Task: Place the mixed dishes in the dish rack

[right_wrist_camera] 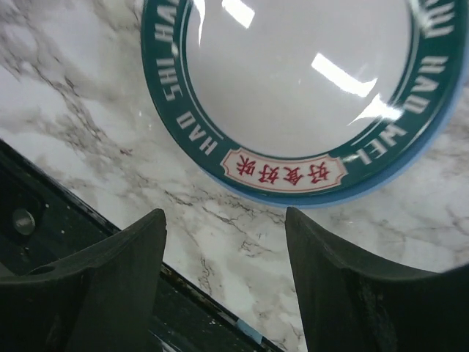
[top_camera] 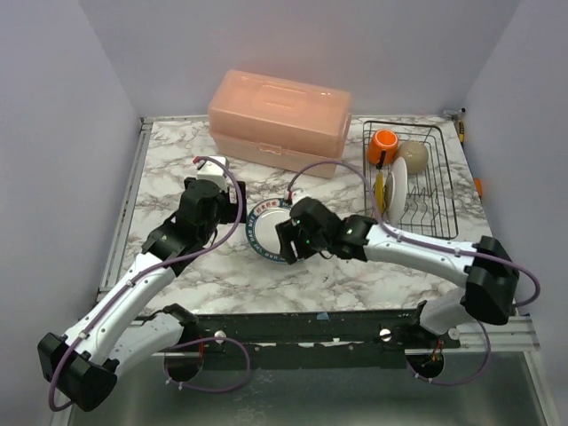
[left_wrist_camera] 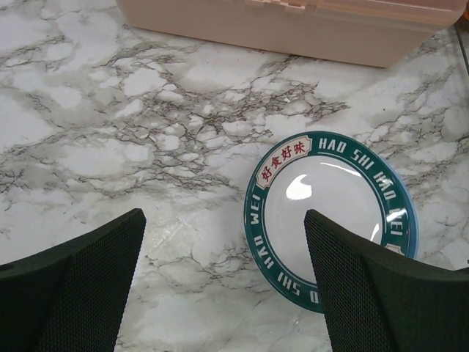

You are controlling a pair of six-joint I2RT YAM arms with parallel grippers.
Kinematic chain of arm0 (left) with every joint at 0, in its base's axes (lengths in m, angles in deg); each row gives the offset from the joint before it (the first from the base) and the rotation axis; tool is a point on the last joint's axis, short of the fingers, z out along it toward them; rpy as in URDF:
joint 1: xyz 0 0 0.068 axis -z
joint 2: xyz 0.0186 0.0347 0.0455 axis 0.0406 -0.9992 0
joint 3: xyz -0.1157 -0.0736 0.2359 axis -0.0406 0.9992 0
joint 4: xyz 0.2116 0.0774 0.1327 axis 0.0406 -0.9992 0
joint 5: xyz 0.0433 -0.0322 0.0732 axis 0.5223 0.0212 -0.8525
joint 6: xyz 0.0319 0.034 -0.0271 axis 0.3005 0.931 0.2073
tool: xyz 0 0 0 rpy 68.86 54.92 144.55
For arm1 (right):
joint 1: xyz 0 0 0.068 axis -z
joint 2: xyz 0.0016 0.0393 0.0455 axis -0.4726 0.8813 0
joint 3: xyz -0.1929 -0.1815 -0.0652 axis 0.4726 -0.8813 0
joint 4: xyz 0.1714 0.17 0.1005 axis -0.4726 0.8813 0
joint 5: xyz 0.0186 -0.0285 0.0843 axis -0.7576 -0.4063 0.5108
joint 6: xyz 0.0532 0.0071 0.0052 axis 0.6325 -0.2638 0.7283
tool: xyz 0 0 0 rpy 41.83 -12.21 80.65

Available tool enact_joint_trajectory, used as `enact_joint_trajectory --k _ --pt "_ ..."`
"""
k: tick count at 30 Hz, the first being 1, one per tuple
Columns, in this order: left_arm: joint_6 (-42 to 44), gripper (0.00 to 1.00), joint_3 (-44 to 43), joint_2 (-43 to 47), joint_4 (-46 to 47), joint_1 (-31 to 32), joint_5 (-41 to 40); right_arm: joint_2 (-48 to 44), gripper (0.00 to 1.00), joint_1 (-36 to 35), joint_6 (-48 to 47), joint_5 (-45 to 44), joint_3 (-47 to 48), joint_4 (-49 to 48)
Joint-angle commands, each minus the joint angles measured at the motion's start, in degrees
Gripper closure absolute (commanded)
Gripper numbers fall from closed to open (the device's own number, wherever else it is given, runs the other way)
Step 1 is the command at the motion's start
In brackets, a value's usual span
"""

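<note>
Right fingers point(right_wrist_camera: 95, 293) and left fingers point(left_wrist_camera: 73, 286) both apart, empty; plate point(right_wrist_camera: 308, 73) lies flat on table point(right_wrist_camera: 73, 132) just beyond right fingers, so rim pinch may skid it instead of lifting.

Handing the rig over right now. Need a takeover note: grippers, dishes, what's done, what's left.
Left gripper: open, empty, beside the teal-rimmed plate.
Right gripper: open, empty, at that plate's edge, not gripping it.
Done: the dish rack holds the orange mug, the cream bowl, and the white plate and yellow plate, both on edge.
Left: the teal-rimmed plate lies flat on the table, not yet racked.
</note>
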State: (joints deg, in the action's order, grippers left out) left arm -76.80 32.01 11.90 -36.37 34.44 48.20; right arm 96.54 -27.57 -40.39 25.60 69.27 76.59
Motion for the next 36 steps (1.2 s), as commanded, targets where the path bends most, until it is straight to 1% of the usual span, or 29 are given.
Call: enact_joint_trajectory --k 1,4,6,10,13,17,22,26,29,32,36 --pt "1.1 0.09 -1.1 -3.0 -0.7 0.3 4.3 4.4 0.31 -3.6 4.9 -6.0 -5.3 -8.3" --pt "0.8 0.08 -3.5 -8.6 -3.3 0.2 11.2 5.4 0.31 -3.6 6.2 -8.9 -6.5 -9.5" --pt "-0.1 0.08 -5.9 -13.7 -6.2 0.0 13.9 5.1 0.30 -3.6 6.7 -12.5 -6.8 -9.4" --pt "-1.9 0.10 -9.1 -20.5 -10.0 -1.7 17.0 3.9 0.30 -3.5 8.2 -15.8 -8.3 -10.8" --pt "-2.3 0.12 -9.8 -22.9 -10.8 -2.5 18.4 3.8 0.30 -3.5 9.2 -16.3 -9.5 -12.4" --pt "-2.5 0.12 -10.7 -26.9 -12.7 -3.0 18.4 5.2 0.31 -3.5 9.6 -17.0 -9.4 -12.7" --pt "-3.2 0.12 -12.7 -32.9 -14.1 -3.0 22.6 7.9 0.32 -3.5 9.7 -17.0 -8.6 -12.4" --pt "-2.9 0.25 -14.3 -36.2 -15.5 -3.0 23.7 9.3 0.32 -3.4 9.9 -16.6 -8.6 -13.0" --pt "-2.7 0.28 -14.4 -36.5 -15.6 -3.0 24.3 10.1 0.33 -3.5 10.2 -16.4 -9.2 -13.6" --pt "-2.5 0.38 -14.6 -36.4 -15.6 -3.0 25.2 10.7 0.33 -3.4 10.4 -16.1 -9.6 -14.1" --pt "-1.9 0.54 -14.7 -34.3 -15.0 -3.0 24.8 11.8 0.33 -3.5 10.6 -15.8 -9.8 -14.7"
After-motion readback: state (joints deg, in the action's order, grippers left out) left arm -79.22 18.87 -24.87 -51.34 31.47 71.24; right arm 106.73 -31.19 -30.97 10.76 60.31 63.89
